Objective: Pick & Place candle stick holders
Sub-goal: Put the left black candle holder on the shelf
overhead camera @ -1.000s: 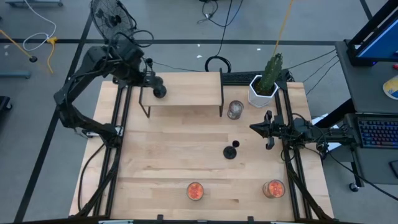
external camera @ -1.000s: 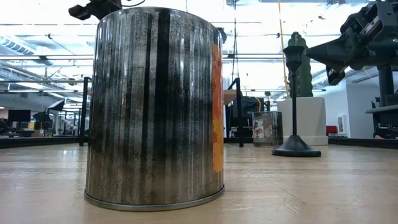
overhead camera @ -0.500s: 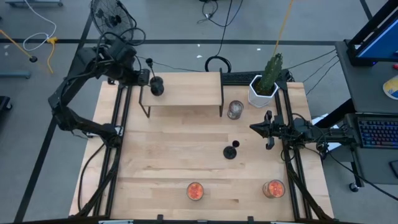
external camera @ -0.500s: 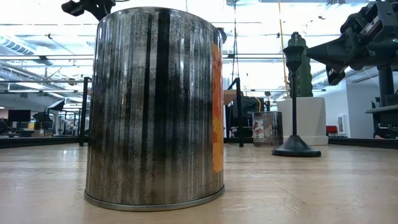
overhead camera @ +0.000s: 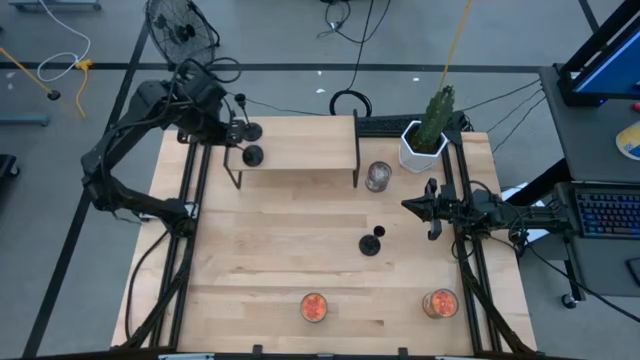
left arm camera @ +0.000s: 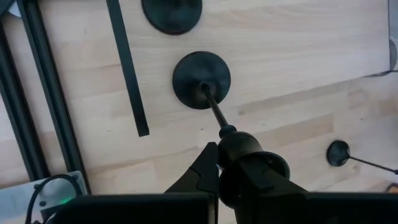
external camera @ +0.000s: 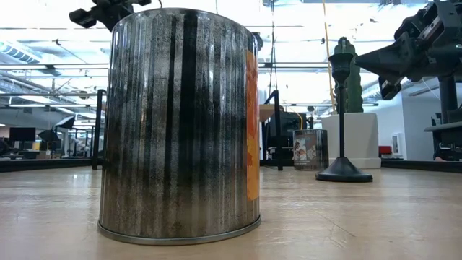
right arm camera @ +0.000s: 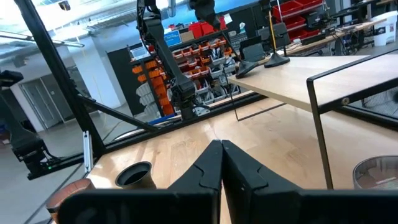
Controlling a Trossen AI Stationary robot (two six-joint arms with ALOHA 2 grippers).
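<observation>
Jaws of my left gripper (left arm camera: 219, 163) grip one candle stick holder (left arm camera: 201, 79) over the shelf (overhead camera: 300, 150), upper left; right gripper (right arm camera: 221, 163) jaws closed, empty; another holder (overhead camera: 371, 242) waits mid-counter.

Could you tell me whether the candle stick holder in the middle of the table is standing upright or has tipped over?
Upright. In the low view the candle stick holder stands with its flat base on the table, stem vertical, cup on top.

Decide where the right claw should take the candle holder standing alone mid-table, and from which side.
Take the lone holder by its thin upright stem, midway up, coming in level from the right claw's side. Its disc base lies too flat to pinch. The left claw holds another holder at the shelf.
</observation>
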